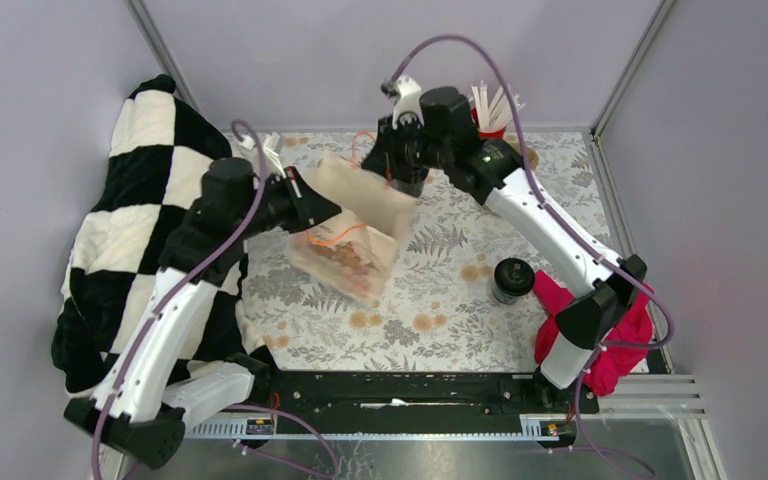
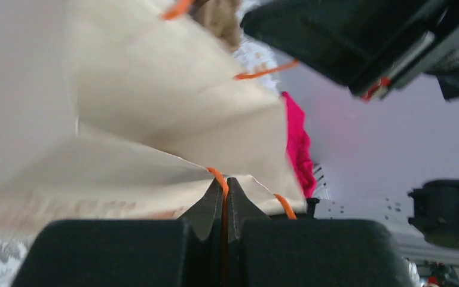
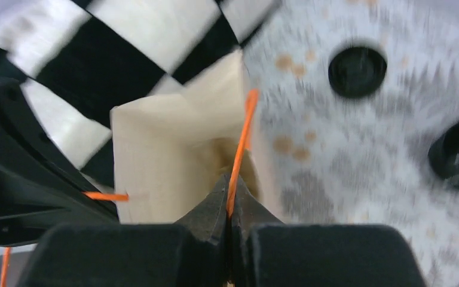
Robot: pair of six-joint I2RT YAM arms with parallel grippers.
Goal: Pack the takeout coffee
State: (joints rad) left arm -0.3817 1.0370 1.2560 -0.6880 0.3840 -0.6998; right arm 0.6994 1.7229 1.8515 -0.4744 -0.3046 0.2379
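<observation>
The takeout coffee (image 1: 512, 280), a short black cup with a round black lid, stands on the floral tablecloth right of the bag; its lid (image 3: 357, 72) doesn't show in the right wrist view. A tan paper bag (image 1: 360, 215) is held tilted between both arms. My left gripper (image 1: 335, 212) is shut on one thin orange handle (image 2: 217, 175) at the bag's rim (image 2: 155, 89). At the bag's far side my right gripper (image 1: 400, 185) is shut on the other orange handle (image 3: 242, 137), above the bag's open mouth (image 3: 167, 155). Both are well apart from the cup.
A black-and-white checkered blanket (image 1: 150, 220) lies along the left side under the left arm. A pink cloth (image 1: 600, 340) sits by the right arm's base. A red cup of white sticks (image 1: 490, 110) stands at the back. Grey walls enclose the table.
</observation>
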